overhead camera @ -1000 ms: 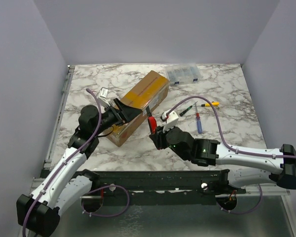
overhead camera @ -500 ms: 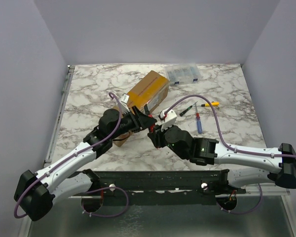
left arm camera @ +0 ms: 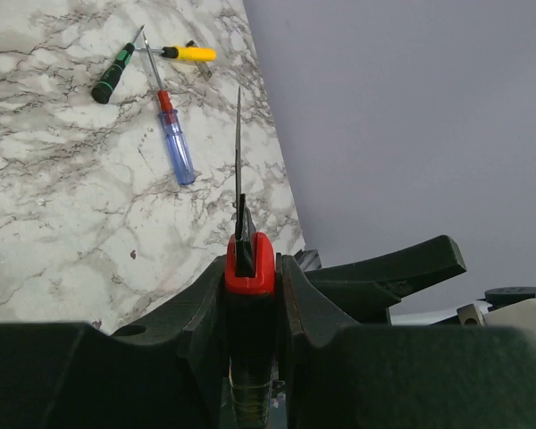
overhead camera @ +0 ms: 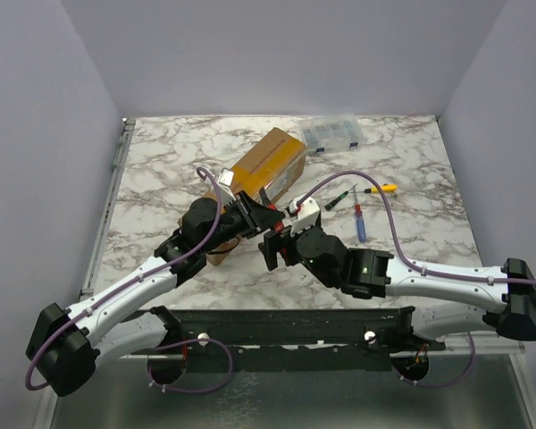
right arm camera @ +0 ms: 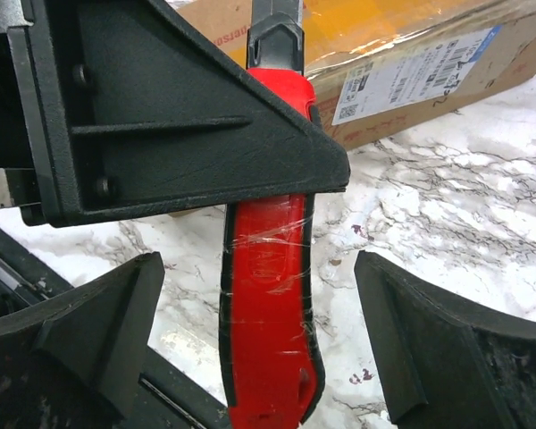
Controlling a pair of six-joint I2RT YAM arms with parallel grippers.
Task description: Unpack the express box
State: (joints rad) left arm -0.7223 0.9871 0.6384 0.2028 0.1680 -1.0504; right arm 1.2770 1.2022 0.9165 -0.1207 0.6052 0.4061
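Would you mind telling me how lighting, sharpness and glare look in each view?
Top external view: even, soft light, faint shadows, all sharp. Left wrist view: red knife and blue screwdriver crisp, foreground dark. Right wrist view: glare on the film around the knife handle, a bright patch on the table; express box label slightly soft.

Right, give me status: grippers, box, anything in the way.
Left gripper shut on the red knife, blade out. Right gripper open, fingers either side of the handle. Express box closed, tape on. Screwdrivers lie off to the right, clear.

Lab test enclosure, grey walls (overhead camera: pixel 277 54), marble tabletop (overhead camera: pixel 156 165)
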